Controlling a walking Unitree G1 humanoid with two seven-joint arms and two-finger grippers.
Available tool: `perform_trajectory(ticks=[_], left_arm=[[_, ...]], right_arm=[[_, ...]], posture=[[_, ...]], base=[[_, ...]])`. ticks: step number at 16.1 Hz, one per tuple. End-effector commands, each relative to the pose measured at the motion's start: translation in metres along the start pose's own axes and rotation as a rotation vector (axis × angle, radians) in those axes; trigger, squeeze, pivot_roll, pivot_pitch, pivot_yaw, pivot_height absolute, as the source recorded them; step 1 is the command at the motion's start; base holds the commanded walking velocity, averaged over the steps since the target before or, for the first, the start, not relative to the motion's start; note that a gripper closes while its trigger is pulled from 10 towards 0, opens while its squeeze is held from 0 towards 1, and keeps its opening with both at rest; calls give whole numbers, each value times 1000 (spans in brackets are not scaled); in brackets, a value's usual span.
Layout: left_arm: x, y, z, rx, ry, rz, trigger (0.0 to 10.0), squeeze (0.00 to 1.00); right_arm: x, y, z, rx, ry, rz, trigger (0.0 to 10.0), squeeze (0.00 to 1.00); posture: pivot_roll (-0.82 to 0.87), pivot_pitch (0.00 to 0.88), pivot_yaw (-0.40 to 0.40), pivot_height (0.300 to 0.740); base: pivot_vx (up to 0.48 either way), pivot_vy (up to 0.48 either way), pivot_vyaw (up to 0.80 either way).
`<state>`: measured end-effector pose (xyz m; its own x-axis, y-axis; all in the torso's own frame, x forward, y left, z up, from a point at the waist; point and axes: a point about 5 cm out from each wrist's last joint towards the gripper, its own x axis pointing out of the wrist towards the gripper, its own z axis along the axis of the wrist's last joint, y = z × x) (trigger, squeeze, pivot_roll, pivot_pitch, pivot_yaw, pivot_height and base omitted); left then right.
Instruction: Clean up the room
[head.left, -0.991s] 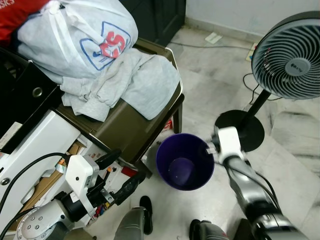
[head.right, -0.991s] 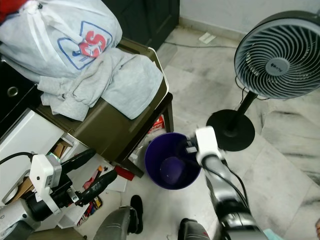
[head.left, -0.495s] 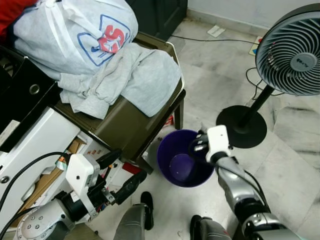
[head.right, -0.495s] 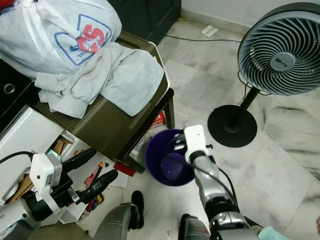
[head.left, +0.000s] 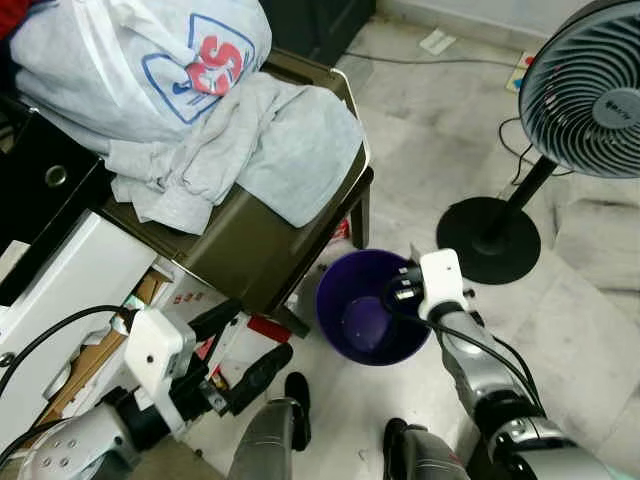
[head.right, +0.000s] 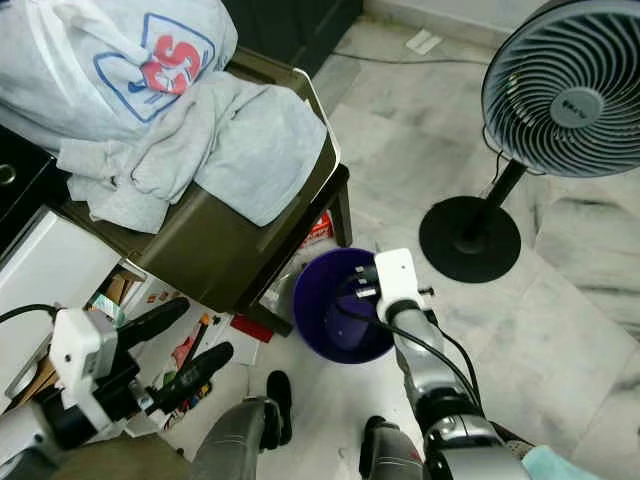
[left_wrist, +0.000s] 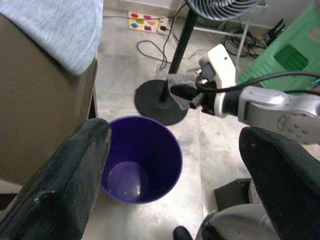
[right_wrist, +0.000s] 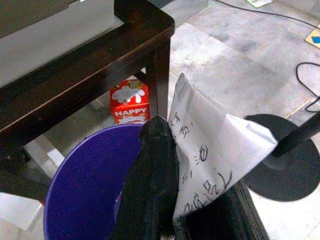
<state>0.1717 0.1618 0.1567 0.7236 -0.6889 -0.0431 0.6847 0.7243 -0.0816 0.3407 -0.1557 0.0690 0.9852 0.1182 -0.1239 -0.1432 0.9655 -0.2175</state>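
right wrist view shows the right pincer (right_wrist: 172, 200) closed on a white paper scrap (right_wrist: 215, 155) with dark handwriting on it, the sheet pinched between the two black fingers (right_wrist: 150, 185) and sticking out beyond their tips. just under and ahead of this pincer sits the purple bin (right_wrist: 85, 180), its open mouth below the paper; a red carton (right_wrist: 129, 106) stands on the floor beyond the bin, beside a dark wooden leg (right_wrist: 159, 80). in the head views the right pincer (head.left: 400, 292) hangs over the bin's (head.left: 360, 300) rim on the side nearest the standing fan (head.left: 585, 90), whose round black base (head.left: 490, 238) rests on the marble floor (head.left: 440, 140) just past it. the left pincer (head.left: 240, 345) is held high, well apart from the bin, its fingers spread wide with nothing between them. beyond it, an olive surface (head.left: 260, 240) carries a heap of grey clothes (head.left: 250, 140) and a white bag (head.left: 140, 55) with a red and blue logo.
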Motion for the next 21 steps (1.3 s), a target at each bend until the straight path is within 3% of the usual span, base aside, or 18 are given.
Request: perform_trajectory(ticks=[1,3,4,5,6,21], left_arm=[[-6,0,1,3,25,12,10000,0],[-8,-2,2,-2,38,12,10000,0],[-9,-2,3,-3,40,13,10000,0],[-10,-2,3,-4,42,14,10000,0],[-11,-2,4,-5,44,15,10000,0],[3,3,0,-9,30,28,10000,0]], right_arm=[[-5,6,-11,-1,40,11,10000,0],[-2,3,-8,11,36,-1,10000,0],[-1,2,-7,12,35,-2,10000,110],[-1,3,-6,14,30,-3,10000,494],[0,3,-5,18,21,-1,10000,1000],[2,-4,7,27,-49,-19,10000,1000]], posture=[[313,442,169,740],[321,448,172,740],[324,450,174,740],[326,453,176,740],[327,456,177,740],[290,434,160,740]], base=[[0,0,0],[0,0,0],[0,0,0],[0,0,0],[0,0,0],[0,0,0]])
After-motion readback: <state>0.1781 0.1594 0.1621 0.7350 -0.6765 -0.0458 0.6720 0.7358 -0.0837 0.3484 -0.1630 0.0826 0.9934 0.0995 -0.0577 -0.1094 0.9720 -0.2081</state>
